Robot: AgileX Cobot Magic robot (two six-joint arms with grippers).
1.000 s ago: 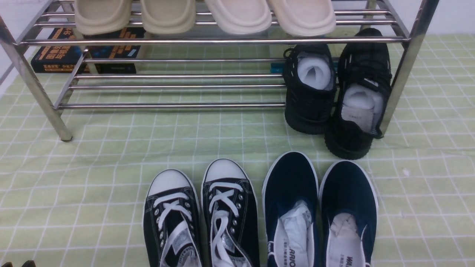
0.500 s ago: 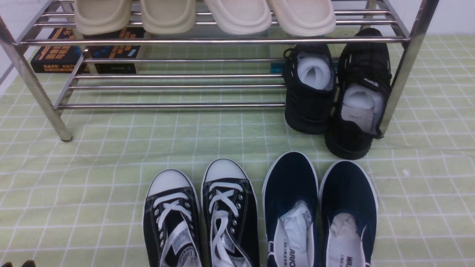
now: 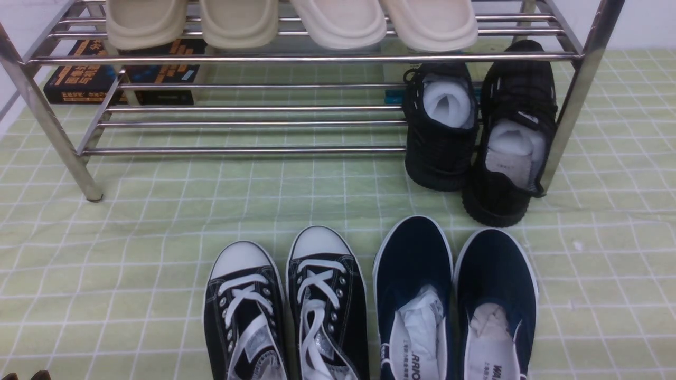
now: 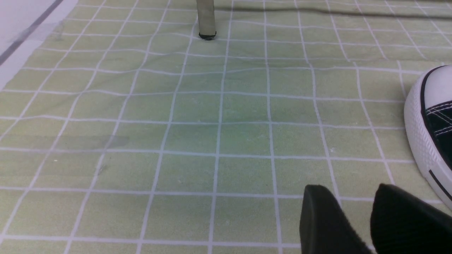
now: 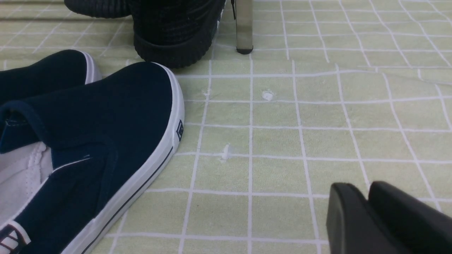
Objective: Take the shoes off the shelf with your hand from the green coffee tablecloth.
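The navy-blue slip-on shoes stand side by side on the green grid tablecloth, in front of the silver shelf, toes toward it. One of them fills the left side of the right wrist view. My right gripper is slightly open and empty, low over the cloth beside that shoe and apart from it. My left gripper has a narrow gap between its black fingers and holds nothing. It hovers over bare cloth near the toe of a lace-up sneaker. Only its tips show in the front view.
Black-and-white lace-up sneakers stand left of the navy pair. All-black mesh sneakers lean on the shelf's lower tier at the right. Beige slippers lie on the top tier. Books lie behind the shelf. Shelf legs show in the left wrist view and the right wrist view.
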